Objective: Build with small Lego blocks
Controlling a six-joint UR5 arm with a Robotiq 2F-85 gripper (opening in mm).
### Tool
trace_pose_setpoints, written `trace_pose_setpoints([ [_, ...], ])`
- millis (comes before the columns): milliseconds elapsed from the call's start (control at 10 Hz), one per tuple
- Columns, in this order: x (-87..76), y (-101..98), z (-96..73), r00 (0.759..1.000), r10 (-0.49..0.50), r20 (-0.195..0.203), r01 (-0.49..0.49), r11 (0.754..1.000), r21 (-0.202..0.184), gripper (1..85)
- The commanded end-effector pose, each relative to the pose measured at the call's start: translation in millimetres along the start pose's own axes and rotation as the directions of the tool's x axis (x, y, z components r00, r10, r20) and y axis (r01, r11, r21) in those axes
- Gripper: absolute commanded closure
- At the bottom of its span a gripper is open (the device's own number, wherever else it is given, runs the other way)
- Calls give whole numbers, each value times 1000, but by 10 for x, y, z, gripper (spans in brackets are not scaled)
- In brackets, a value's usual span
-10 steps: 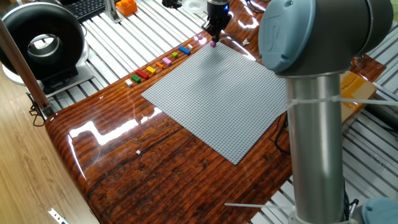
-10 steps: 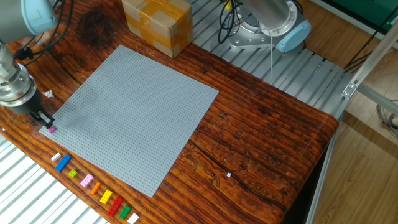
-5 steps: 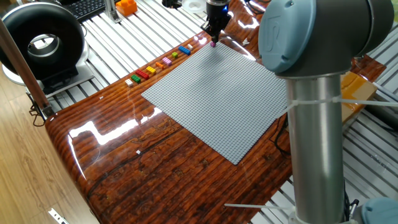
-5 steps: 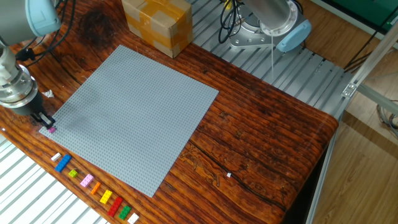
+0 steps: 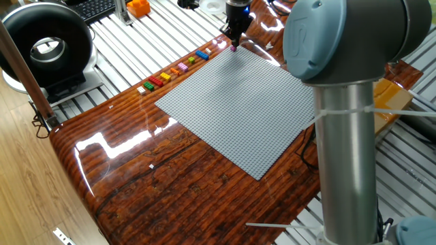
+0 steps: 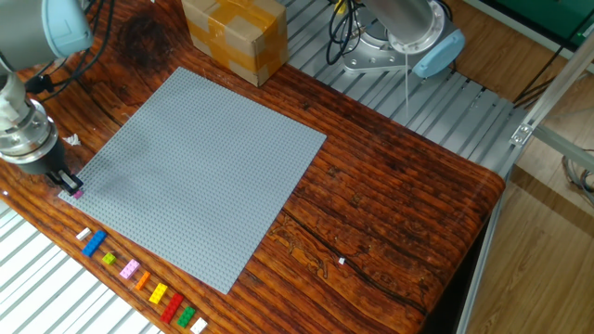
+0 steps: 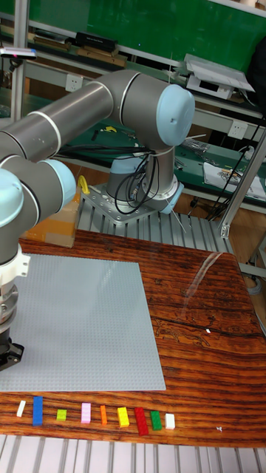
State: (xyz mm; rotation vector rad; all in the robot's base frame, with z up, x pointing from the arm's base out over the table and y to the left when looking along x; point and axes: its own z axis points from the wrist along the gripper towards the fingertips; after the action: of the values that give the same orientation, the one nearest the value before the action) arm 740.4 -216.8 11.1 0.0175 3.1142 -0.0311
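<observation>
Glossy red-brown wooden table (image 6: 408, 213), set among ribbed metal rails, carries a grey studded baseplate (image 6: 204, 167) and, just off one of its edges, a row of small Lego blocks (image 7: 96, 414). In the tall fixed view that row counts 9 pieces: white, blue, yellow-green, pink, orange, yellow, red beside green, and white again. 1 more piece, a magenta brick (image 6: 78, 193), sits at the baseplate's corner nearest the blue end of the row, directly under the gripper (image 6: 67, 183). Its dark fingers appear closed on the magenta brick, though the contact is too small to confirm. A cardboard box (image 6: 234, 35) stands past the far side of the baseplate. My reading is that the arm is seating this first brick onto the studs. Next it should need a straight downward press to lock the brick, then a release and a vertical lift before fetching another piece
</observation>
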Motion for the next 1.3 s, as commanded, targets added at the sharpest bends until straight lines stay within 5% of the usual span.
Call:
trace_pose_setpoints([
  [0,-65,41,39,1000,4,26,-3,1000,-18,847],
  [300,-65,5,6,1000,-3,25,3,1000,-6,847],
  [900,34,301,-31,1000,-6,4,6,992,-124,847],
  [1200,33,153,-21,999,-42,3,42,994,-98,847],
])
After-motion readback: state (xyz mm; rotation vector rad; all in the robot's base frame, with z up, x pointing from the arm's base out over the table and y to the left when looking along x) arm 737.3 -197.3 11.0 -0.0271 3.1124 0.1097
